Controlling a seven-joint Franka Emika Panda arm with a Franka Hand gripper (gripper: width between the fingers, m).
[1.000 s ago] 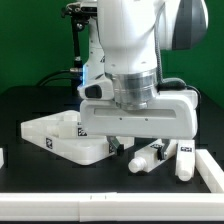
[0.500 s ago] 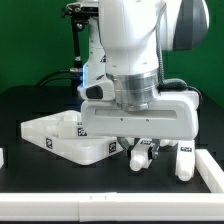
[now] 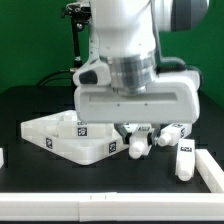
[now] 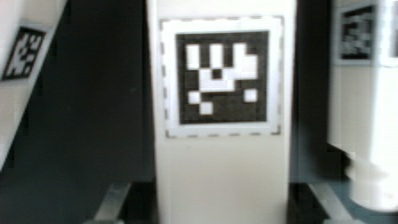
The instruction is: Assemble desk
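My claw [image 3: 137,135] grips a smooth white square leg [image 4: 217,170] with a black-and-white tag [image 4: 217,75], just beside the rimmed flat panel [image 3: 60,140] on the exterior view's right, another leg [image 3: 184,160] lying near.

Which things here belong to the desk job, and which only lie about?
Job: panel; held leg in the gripper; lying leg; another lying leg.
Lying about: white rails at the table edge; black stand behind.

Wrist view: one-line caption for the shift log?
Pincer gripping a tagged leg, second leg alongside.
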